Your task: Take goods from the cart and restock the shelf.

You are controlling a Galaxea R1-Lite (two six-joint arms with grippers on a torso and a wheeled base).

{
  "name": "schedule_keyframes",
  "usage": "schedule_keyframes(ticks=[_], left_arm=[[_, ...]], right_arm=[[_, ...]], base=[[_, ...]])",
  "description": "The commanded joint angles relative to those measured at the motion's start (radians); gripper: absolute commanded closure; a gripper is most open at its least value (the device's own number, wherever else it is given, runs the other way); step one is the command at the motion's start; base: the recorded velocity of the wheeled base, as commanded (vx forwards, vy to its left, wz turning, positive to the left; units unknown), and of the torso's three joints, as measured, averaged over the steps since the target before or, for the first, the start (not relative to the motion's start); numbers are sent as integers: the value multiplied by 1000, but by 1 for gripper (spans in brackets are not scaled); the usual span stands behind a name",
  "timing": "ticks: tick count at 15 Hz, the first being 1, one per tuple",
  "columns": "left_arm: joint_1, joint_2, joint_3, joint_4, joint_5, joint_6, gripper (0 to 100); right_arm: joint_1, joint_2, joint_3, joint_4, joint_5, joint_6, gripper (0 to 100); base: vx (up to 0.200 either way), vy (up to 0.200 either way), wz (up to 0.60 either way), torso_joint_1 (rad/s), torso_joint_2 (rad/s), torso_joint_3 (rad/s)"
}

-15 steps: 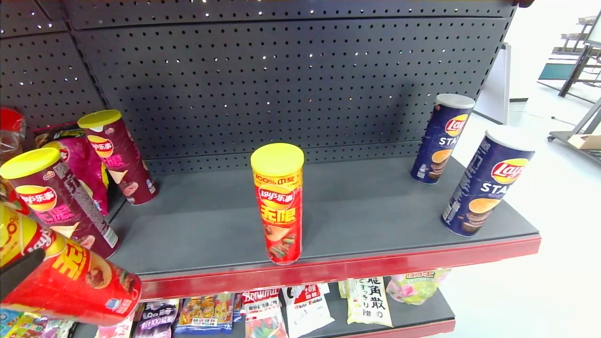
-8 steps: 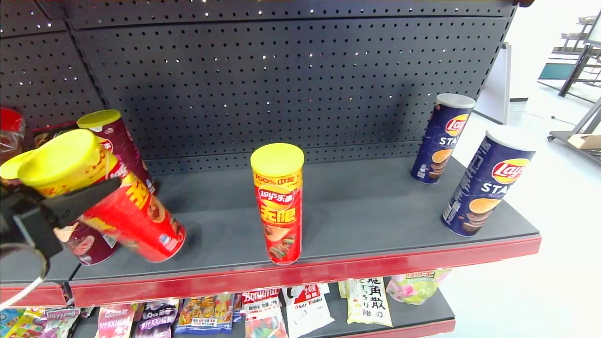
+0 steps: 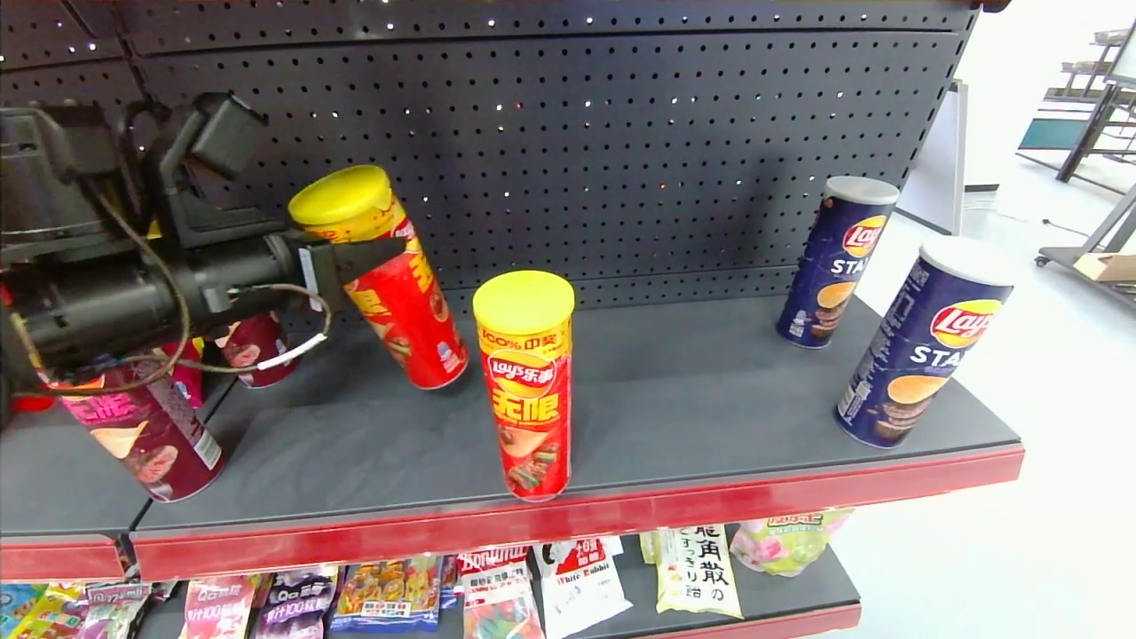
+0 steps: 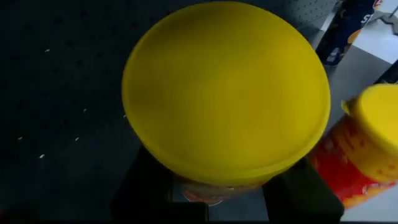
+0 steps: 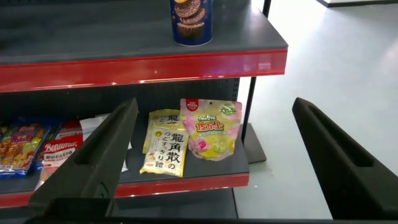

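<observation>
Grips tilted red can under its lid in clenched left end effector, over shelf just behind standing red can, likely to row same goods; right end effector released, empty.

The held tube and standing tube are red, yellow-lidded; navy tubes pale-lidded; shelf grey, red-edged.

Glossy red can, matt shelf
</observation>
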Motion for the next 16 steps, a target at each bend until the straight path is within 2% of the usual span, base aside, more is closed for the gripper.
schedule_keyframes(ticks=[1,2,5,8,11,13,16], left_arm=[[-52,124,-84,-8,0,-6,100],[-72,152,-108,-10,-2,-17,100],[-109,218,-156,-13,-2,-17,100],[-119,276,-205,-38,0,-6,100],[-136,294,-211,-44,-2,-1,100],[-153,311,-212,-44,-5,19,100],[-164,319,-212,-42,-5,19,100]], right_arm=[[1,2,0,0,0,0,0],[0,2,0,0,0,0,0],[0,2,0,0,0,0,0],[1,2,0,0,0,0,0],[0,2,0,0,0,0,0],[0,2,0,0,0,0,0],[0,2,0,0,0,0,0]], base=[[0,0,0,0,0,0],[0,0,0,0,0,0],[0,0,0,0,0,0],[0,0,0,0,0,0],[0,0,0,0,0,0],[0,0,0,0,0,0],[0,0,0,0,0,0]])
